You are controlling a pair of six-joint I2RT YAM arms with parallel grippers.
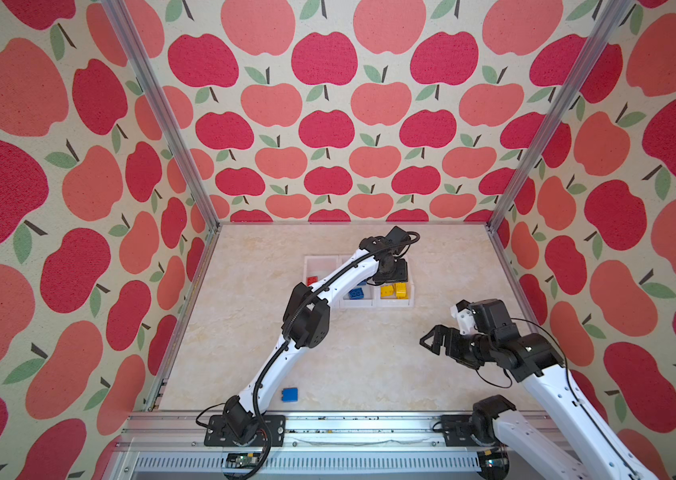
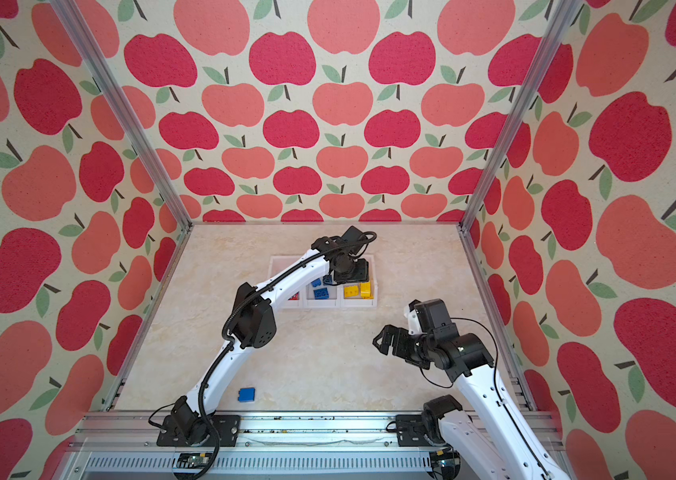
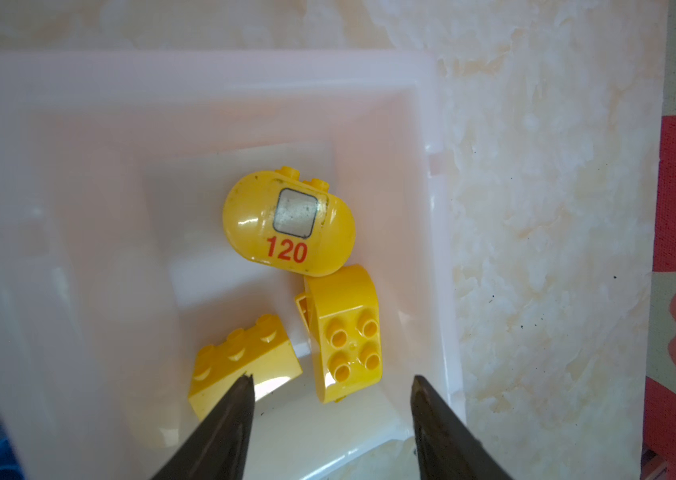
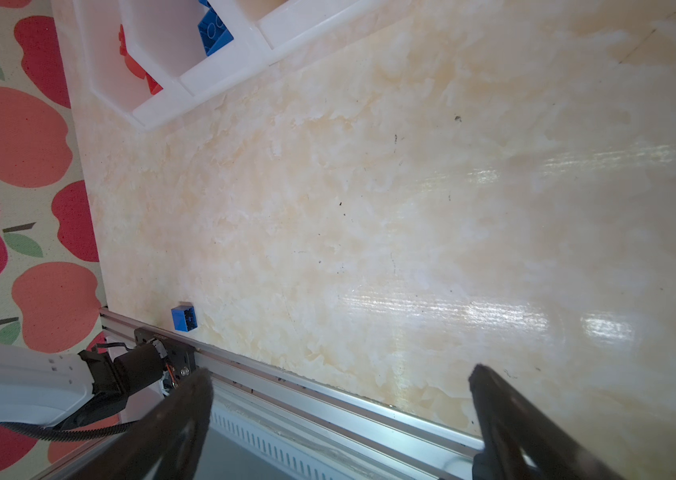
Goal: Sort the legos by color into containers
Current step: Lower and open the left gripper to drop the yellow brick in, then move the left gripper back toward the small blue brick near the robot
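Yellow rounded lego (image 3: 244,220), red 120 printed, glossy, left hand (image 3: 332,378) spread, right hand (image 4: 340,372) spread

The red number "120" stands on the rounded yellow lego (image 3: 244,216), printed just beneath its grey square panel (image 3: 295,212). This lego lies inside the white container (image 3: 427,104), on its floor.

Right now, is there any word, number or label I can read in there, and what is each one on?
"120", red print, on the rounded yellow piece lying in a white bin.
Grey square panel above that number: blank.
Studs of the yellow brick beside it: any marks too small to read.
Nothing else readable in any view.
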